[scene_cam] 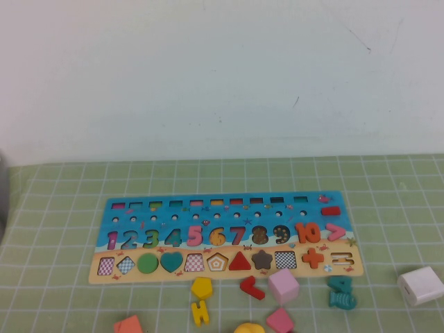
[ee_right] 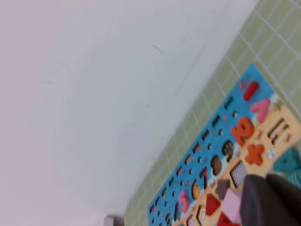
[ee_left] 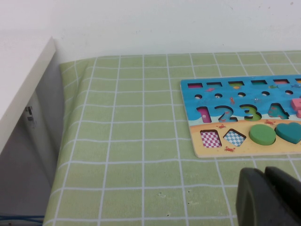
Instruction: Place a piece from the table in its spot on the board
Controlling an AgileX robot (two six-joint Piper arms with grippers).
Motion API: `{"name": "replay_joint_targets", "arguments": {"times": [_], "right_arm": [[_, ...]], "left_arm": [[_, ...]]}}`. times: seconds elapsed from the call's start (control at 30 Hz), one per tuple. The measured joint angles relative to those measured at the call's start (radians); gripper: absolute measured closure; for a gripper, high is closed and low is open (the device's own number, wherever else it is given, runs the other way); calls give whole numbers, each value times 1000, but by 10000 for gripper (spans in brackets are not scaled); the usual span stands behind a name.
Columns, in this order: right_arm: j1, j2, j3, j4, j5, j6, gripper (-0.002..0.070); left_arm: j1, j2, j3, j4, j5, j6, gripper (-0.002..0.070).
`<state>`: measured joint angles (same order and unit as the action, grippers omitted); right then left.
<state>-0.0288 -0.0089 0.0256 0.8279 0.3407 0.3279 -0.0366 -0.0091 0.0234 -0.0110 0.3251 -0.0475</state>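
The board (scene_cam: pixel 208 208) lies flat in the middle of the green grid table (scene_cam: pixel 62 208). The 6-shaped recess (scene_cam: pixel 217 236) with an orange floor sits between the pink 5 (scene_cam: pixel 194 235) and the red-pink 7 (scene_cam: pixel 238 234). A bright yellow rounded piece (scene_cam: pixel 244 327) lies in front of the board, cut by the view's edge, so its shape cannot be read. Neither gripper shows in the high view. My left gripper (ee_left: pixel 265 181) is shut and empty over the cloth near the board's left end (ee_left: pixel 235 94). My right gripper (ee_right: pixel 268 186) is shut, raised in front of the board's right half (ee_right: pixel 221 136), near a pink cube (ee_right: pixel 231 203).
Loose pieces lie in front of the board: a yellow pentagon (scene_cam: pixel 202 286), a yellow H-like piece (scene_cam: pixel 200 313), a red angle (scene_cam: pixel 252 286), a pink cube (scene_cam: pixel 284 286), a pink tile (scene_cam: pixel 279 320), teal pieces (scene_cam: pixel 341 291), an orange piece (scene_cam: pixel 128 325). A white block (scene_cam: pixel 420 285) sits right. A white cabinet (ee_left: pixel 23 84) stands left.
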Motion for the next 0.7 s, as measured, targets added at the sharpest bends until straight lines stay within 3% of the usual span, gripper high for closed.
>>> {"name": "replay_joint_targets", "arguments": {"times": [0.23,0.37,0.5,0.7], "right_arm": [[0,0,0,26,-78,-95,678],[0,0,0,26,-78,-238,678],[0,0,-41,16,-33,-321,678],[0,25,-227,-135,112,-481,678]], "left_arm": [[0,0,0,0,0,0,676],[0,0,0,0,0,0,676],[0,0,0,0,0,0,676],[0,0,0,0,0,0,676]]}}
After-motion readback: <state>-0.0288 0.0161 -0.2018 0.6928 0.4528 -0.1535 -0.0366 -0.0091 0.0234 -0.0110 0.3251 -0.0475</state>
